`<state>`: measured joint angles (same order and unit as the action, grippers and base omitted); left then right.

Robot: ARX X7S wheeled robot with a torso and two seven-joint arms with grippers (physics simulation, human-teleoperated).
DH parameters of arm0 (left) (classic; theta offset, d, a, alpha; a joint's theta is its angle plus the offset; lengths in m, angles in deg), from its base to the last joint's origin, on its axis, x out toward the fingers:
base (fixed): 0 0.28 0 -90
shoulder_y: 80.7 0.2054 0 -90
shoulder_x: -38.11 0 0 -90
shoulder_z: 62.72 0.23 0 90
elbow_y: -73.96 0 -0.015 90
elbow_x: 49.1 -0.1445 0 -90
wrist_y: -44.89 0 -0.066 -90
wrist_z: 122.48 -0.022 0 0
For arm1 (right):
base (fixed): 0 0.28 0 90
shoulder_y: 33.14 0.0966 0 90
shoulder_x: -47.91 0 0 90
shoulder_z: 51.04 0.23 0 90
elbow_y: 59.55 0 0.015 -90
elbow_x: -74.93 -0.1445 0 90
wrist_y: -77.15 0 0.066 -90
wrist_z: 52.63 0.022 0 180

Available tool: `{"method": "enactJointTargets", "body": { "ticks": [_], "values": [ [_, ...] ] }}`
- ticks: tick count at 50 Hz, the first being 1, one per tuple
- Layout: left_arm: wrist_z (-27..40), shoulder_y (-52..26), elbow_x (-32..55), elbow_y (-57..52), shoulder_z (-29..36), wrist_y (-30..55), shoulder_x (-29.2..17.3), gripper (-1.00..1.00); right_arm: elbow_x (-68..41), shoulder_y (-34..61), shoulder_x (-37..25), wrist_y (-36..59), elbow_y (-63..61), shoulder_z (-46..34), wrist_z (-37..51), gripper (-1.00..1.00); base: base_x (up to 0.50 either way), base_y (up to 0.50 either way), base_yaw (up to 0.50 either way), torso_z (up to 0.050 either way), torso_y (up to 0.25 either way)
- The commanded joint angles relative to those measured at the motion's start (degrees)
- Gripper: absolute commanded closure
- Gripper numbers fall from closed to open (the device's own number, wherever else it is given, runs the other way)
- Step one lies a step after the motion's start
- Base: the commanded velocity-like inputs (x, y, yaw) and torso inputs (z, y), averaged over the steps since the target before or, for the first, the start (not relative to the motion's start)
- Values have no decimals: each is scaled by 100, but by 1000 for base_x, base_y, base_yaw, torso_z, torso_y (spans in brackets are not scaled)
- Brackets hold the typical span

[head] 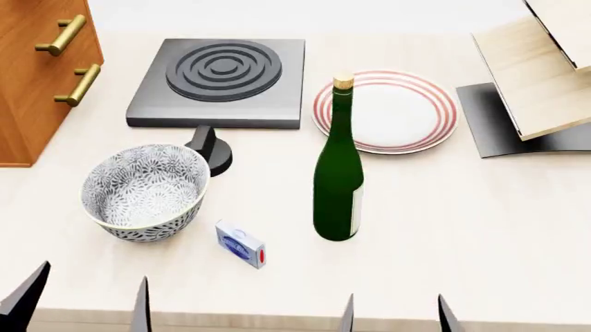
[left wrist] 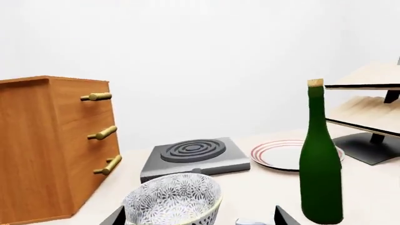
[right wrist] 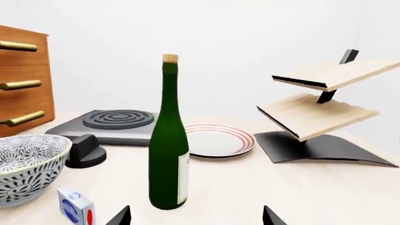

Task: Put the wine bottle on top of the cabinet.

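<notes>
The wine bottle (head: 338,180) stands upright on the pale table, dark green with a cork top and a pale label; it also shows in the left wrist view (left wrist: 321,159) and the right wrist view (right wrist: 168,145). The cabinet (head: 37,76), orange-brown with brass handles, stands at the back left; it also shows in the left wrist view (left wrist: 53,145) and the right wrist view (right wrist: 22,82). My left gripper (head: 83,304) is open and empty at the table's front edge, just before the bowl. My right gripper (head: 395,315) is open and empty, a little short of the bottle.
A patterned bowl (head: 143,190) sits left of the bottle, a small blue and white box (head: 240,244) between them. Behind are a dark hotplate (head: 221,79) with a black knob (head: 210,149), a red-rimmed plate (head: 392,111), and a pale wood rack (head: 540,76) on a dark base at the right.
</notes>
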<state>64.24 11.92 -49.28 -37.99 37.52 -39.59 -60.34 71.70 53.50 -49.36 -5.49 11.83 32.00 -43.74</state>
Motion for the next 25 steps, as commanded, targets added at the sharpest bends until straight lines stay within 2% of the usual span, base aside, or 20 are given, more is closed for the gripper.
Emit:
{"method": "enactJointTargets", "body": {
  "ticks": [1, 13, 22, 25],
  "values": [
    [52, -5, -92, -1420, 94, 703, -103, -100, -10, -32, -143, 707, -1335, -29, 143, -100, 0, 0, 0, 0, 0],
    [27, -327, -261, -3164, 371, 1915, -138, -100, -132, 172, -250, 1788, -3017, -40, 254, -100, 0, 0, 0, 0, 0],
    [26, -543, -392, -3778, 537, 2400, -129, -100, -209, 378, -309, 2331, -3760, -38, 353, -100, 0, 0, 0, 0, 0],
    [-243, -523, -581, -3803, 469, 2353, 84, -100, -244, 483, -325, 2609, -4066, -44, 401, -100, 0, 0, 0, 0, 0]
  ]
}}
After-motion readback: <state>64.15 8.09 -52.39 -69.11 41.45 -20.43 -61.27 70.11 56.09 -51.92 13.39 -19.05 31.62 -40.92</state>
